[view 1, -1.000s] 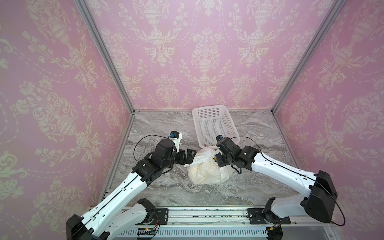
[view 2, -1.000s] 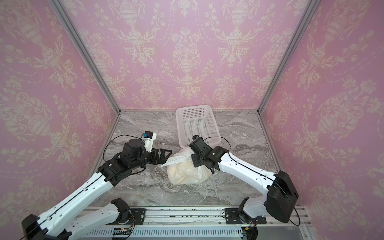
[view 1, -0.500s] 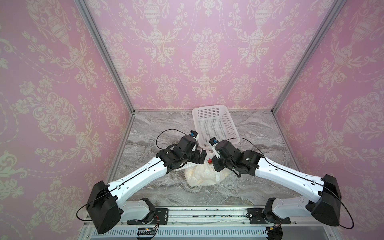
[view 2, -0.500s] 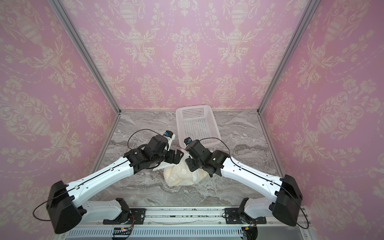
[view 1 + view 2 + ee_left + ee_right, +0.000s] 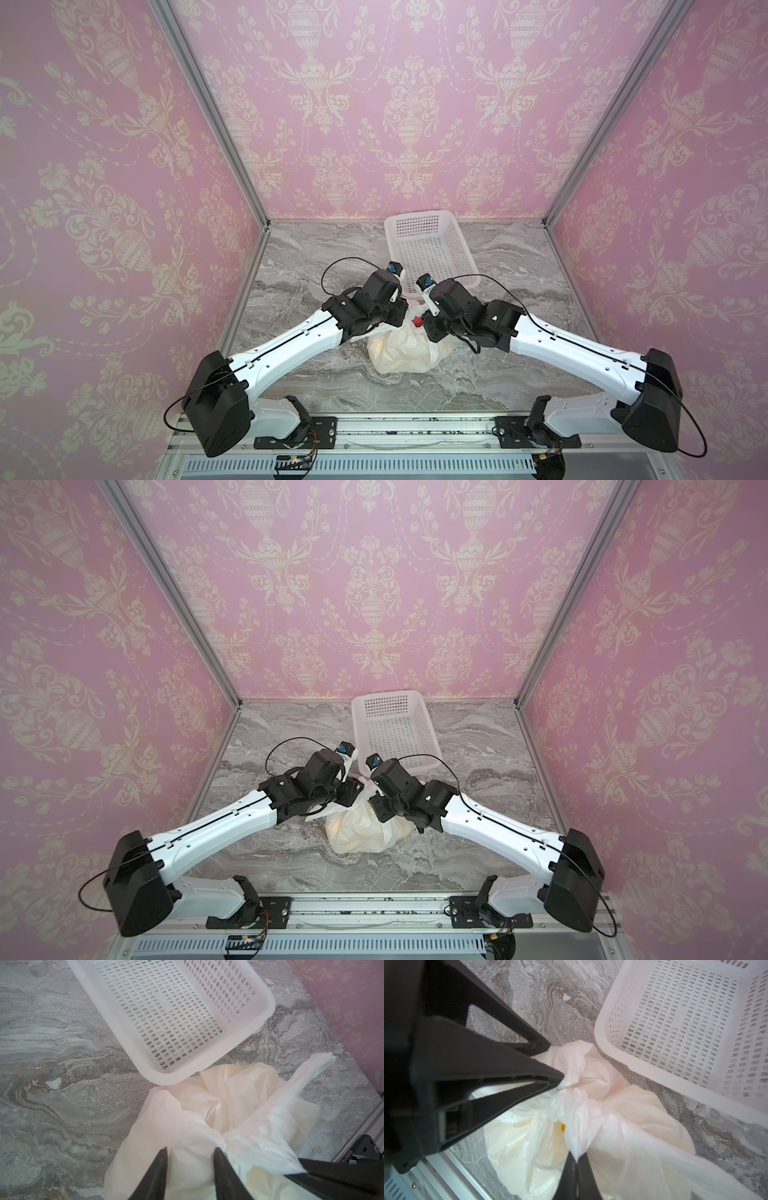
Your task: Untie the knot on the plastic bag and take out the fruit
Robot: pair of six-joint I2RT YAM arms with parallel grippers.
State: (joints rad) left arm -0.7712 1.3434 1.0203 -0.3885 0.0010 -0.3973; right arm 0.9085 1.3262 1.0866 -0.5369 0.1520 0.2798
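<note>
Bare marble table [image 5: 291,270] lies open from the left wall edge to the arms. Mid-table, the left gripper [image 5: 190,1149], jaws narrowed onto a bunch of film, and the right gripper [image 5: 577,1160], pinched tight on another fold, meet over the plastic bag [image 5: 397,353]; the knot [image 5: 566,1089] sits between them, with yellow fruit [image 5: 563,1127] inside. The basket [image 5: 417,216] stands just behind the bag, with open marble to the right.

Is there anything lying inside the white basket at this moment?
No, in the left wrist view the white basket shows only its bare perforated floor, and nothing lies in it.
</note>
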